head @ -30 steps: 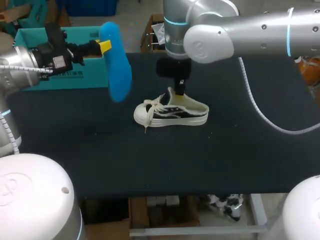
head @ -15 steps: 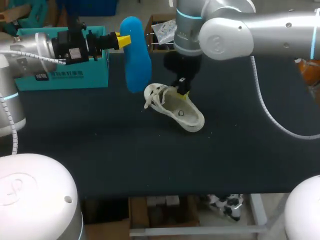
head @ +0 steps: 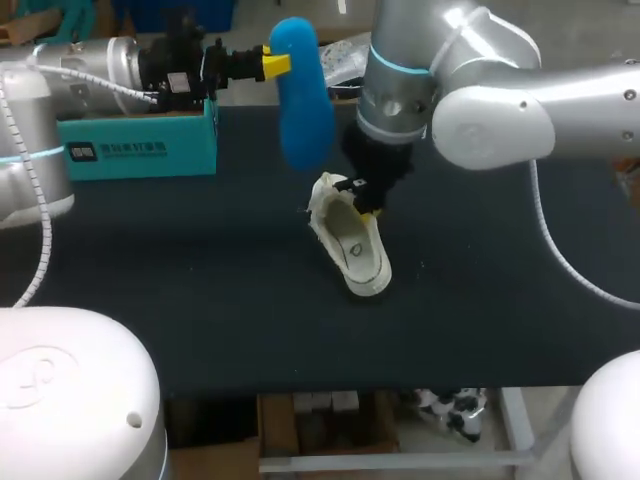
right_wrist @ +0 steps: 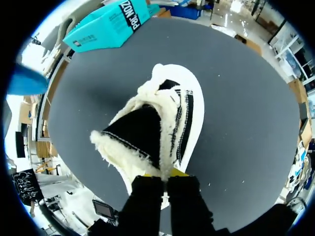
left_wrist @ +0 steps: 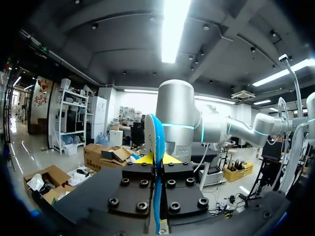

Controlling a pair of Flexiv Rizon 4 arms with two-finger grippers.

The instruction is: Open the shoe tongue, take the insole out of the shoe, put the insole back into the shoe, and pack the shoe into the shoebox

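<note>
Shoebox (head: 135,150), teal, stands at the far left of the tabletop (head: 200,300). Left arm (head: 60,70) enters from the left, above the box, and extends toward the centre. Left tool (head: 275,65) is pinching the blue insole (head: 303,100) by its upper end, one yellow tip on each face. The insole hangs upright in the air over the far middle of the tabletop, its lower end near the shoe's far end. Shoe (head: 350,235) sits at mid-tabletop, well apart from the box, toe toward the far edge, opening facing up, fleecy lining exposed. Right tool (head: 367,200) is pinching the fleecy rim at the shoe's far end, tips pressed on it from two sides. Right arm (head: 500,100) comes in from the right and stands over the shoe. Whether the sole sits flat cannot be determined.
</note>
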